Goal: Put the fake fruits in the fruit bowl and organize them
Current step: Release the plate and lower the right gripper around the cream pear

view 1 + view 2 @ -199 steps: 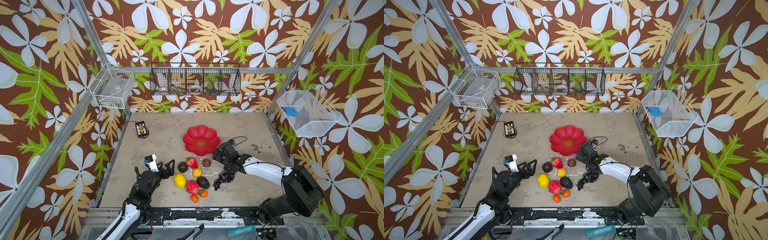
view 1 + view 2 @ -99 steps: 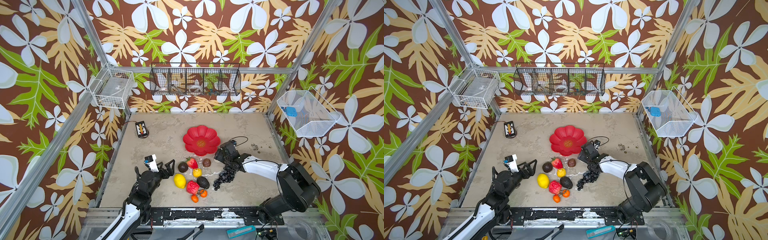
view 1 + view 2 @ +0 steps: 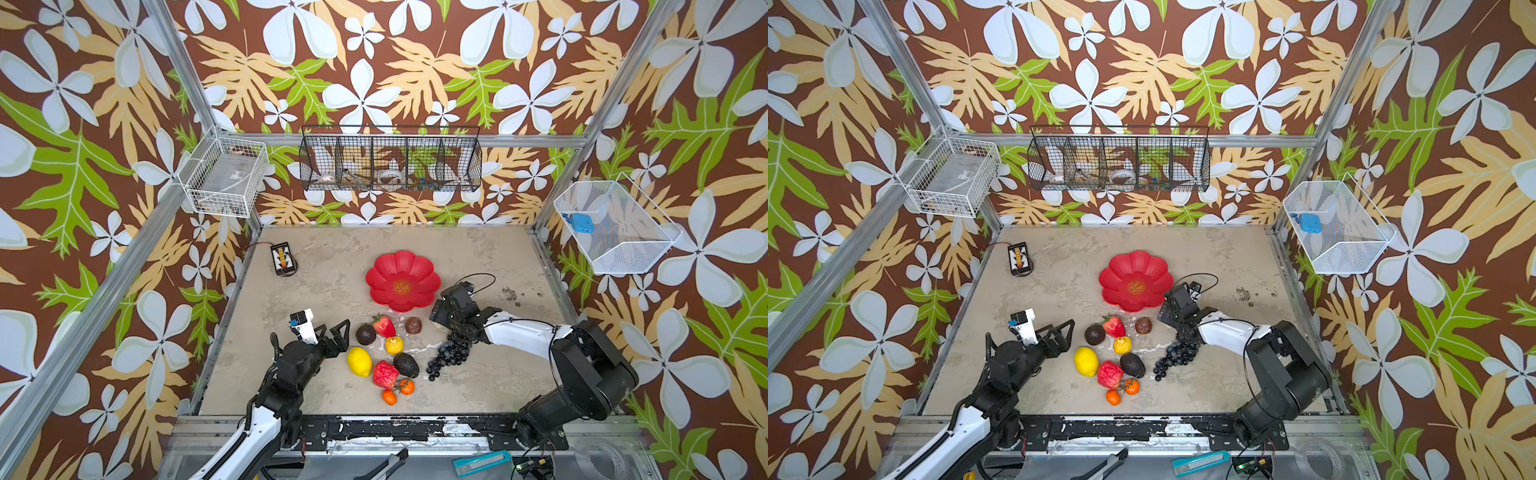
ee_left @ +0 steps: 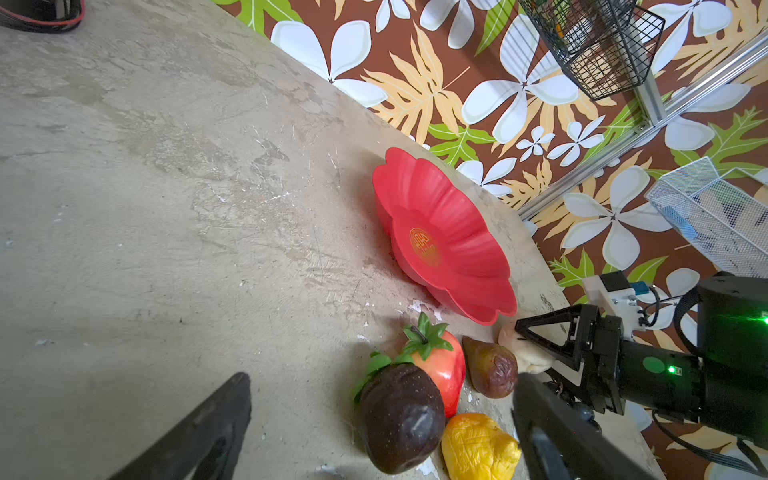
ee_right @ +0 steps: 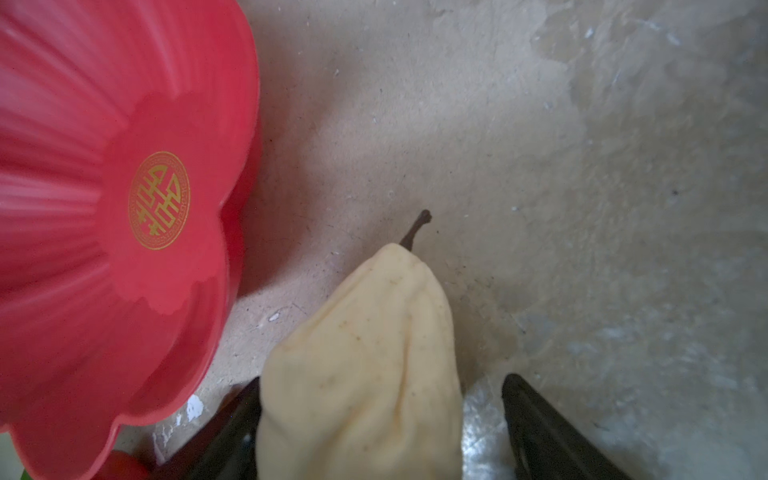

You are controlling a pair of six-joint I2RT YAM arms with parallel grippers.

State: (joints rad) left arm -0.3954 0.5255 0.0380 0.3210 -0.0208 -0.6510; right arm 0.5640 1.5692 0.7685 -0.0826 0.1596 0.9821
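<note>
Right gripper (image 5: 382, 378) straddling the pear (image 5: 361, 332) just beside the fruit bowl (image 3: 386, 270).
We are seeing its fingers (image 5: 232, 419) released, not clamping: one is touching the beige pear and the other is standing off. The pear is lying on the table (image 3: 332, 266), close to the bowl's rim. The left gripper (image 3: 332, 326) is sitting on the robot's side of the bowl, jaws spread wide and grasping nothing. We are also seeing the strawberry (image 3: 384, 326), lemon (image 3: 360, 361), avocado (image 3: 406, 365), oranges (image 3: 389, 397) and grape bunch (image 3: 449, 357) lying on the table on that same side, outside the bowl.
</note>
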